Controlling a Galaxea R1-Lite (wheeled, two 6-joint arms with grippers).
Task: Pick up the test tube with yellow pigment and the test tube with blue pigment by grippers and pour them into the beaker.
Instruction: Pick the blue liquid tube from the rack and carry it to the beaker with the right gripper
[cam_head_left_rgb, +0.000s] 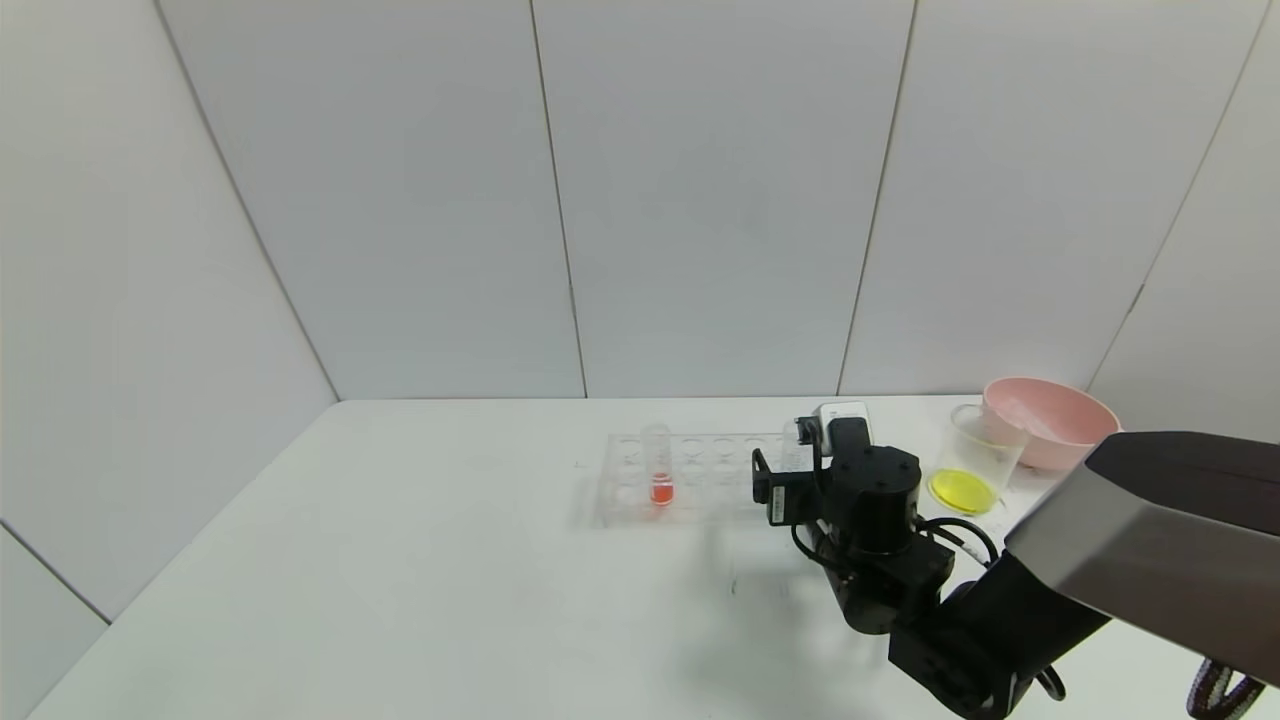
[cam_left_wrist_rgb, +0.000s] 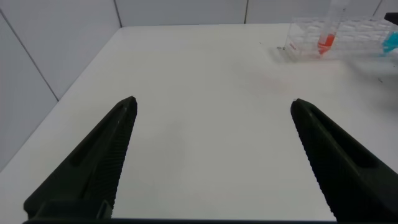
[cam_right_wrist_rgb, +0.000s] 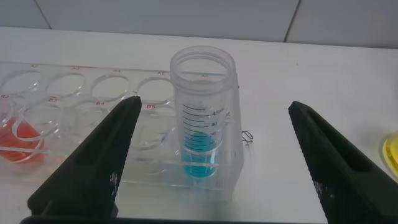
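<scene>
Right wrist view alone shows blue tube (cam_right_wrist_rgb: 203, 124) clearly.

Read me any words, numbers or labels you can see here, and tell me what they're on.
"40": graduation scale on the blue tube; other figures there are blurred.
"B4", "B5": on the clear rack, beside its holes; the remaining hole labels are too faint.
Nothing else carries readable text.
</scene>
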